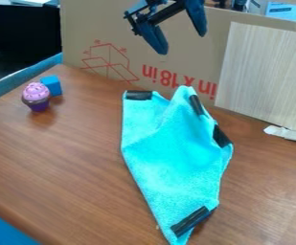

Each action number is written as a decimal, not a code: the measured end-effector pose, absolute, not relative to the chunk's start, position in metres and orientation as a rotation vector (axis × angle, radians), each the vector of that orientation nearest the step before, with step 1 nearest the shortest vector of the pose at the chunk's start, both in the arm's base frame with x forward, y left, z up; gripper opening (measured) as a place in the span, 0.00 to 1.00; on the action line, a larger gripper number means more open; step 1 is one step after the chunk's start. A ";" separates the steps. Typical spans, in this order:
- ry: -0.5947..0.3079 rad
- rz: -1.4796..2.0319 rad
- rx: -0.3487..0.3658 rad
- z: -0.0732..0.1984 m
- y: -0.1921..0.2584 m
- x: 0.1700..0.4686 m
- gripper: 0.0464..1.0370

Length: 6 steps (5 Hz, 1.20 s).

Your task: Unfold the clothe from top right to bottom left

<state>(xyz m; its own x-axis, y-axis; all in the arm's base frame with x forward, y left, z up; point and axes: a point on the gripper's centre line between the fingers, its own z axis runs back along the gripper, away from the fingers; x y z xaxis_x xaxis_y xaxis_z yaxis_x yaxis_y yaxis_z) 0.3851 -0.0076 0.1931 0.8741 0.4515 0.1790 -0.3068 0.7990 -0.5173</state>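
Note:
At the top of the camera view the black gripper (183, 42) hangs open, its two fingers spread wide with nothing between them. It is above the far edge of the cloth, apart from it and in front of the cardboard. The turquoise cloth (172, 155) lies on the wooden table, partly folded and long toward the near side. Black patches mark its upper left corner, its upper right side in two places, and its bottom tip. A raised peak of fabric stands at its top, near one patch.
A toy cupcake (36, 96) and a blue block (51, 85) stand at the left on the table (67, 153). Upright cardboard (121, 43) and a pale wooden panel (265, 76) line the back. A white scrap (288, 134) lies at the right.

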 end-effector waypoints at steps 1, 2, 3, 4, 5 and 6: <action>-0.270 0.419 -0.497 0.181 -0.008 0.386 0.96; -0.270 0.431 -0.473 0.177 -0.007 0.387 0.96; -0.268 0.476 -0.204 0.126 -0.023 0.396 0.96; -0.325 0.485 0.056 0.108 -0.050 0.398 0.96; -0.374 0.490 0.311 0.102 -0.052 0.397 0.96; -0.438 0.448 0.542 0.106 -0.066 0.396 0.92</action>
